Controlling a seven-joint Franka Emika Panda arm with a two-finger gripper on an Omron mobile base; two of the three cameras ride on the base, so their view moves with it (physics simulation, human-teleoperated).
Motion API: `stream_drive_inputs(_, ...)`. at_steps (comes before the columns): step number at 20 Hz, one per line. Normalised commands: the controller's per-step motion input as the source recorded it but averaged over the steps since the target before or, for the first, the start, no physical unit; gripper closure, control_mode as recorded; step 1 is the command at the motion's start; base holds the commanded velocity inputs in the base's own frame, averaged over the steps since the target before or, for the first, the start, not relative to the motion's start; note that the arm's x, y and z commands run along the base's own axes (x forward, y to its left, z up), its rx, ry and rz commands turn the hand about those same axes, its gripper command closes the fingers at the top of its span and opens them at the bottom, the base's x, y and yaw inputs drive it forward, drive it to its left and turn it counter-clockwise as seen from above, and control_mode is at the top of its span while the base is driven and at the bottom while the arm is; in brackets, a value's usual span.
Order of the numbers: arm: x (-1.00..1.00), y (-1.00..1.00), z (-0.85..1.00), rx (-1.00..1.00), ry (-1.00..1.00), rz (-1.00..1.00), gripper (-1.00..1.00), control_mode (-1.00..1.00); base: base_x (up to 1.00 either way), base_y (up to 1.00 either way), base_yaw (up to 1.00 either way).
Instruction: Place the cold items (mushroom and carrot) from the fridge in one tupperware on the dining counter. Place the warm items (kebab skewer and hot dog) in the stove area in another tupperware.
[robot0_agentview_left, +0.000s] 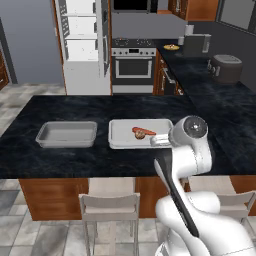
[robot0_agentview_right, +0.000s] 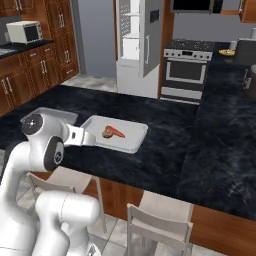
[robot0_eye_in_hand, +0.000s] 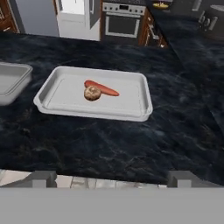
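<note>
Black worktop (robot0_eye_in_hand: 109, 144) fills frame centre; tupperware (robot0_eye_in_hand: 57, 85) there holds carrot (robot0_eye_in_hand: 103, 89) and mushroom (robot0_eye_in_hand: 92, 93), touching. Cold half looks done. 2nd tupperware (robot0_agentview_left: 66, 134) at left sits empty, warm items left. My claw (robot0_eye_in_hand: 111, 178) is wide, holding nothing.

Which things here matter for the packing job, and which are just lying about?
Job things:
mushroom and carrot, together in one tupperware
second tupperware, with nothing in it
dining counter
fridge, door open
gripper, open, holding nothing

Lying about:
oven
toaster
microwave
stools
</note>
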Motion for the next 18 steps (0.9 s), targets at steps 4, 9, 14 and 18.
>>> stream_drive_inputs(4,-0.78,-0.12,0.38,0.0,0.08,0.13,-1.0,-1.0,0.0,0.0,0.0)
stream_drive_inputs(9,-0.81,0.0,0.03,0.0,0.01,0.0,-1.0,-1.0,0.0,0.0,0.0)
stream_drive_inputs(14,-0.17,0.0,-0.01,0.0,0.0,0.0,-1.0,1.0,-0.69,0.39,0.02)
stream_drive_inputs(18,0.0,0.0,0.0,0.0,0.0,0.0,-1.0,1.0,-0.7,1.0,0.0)
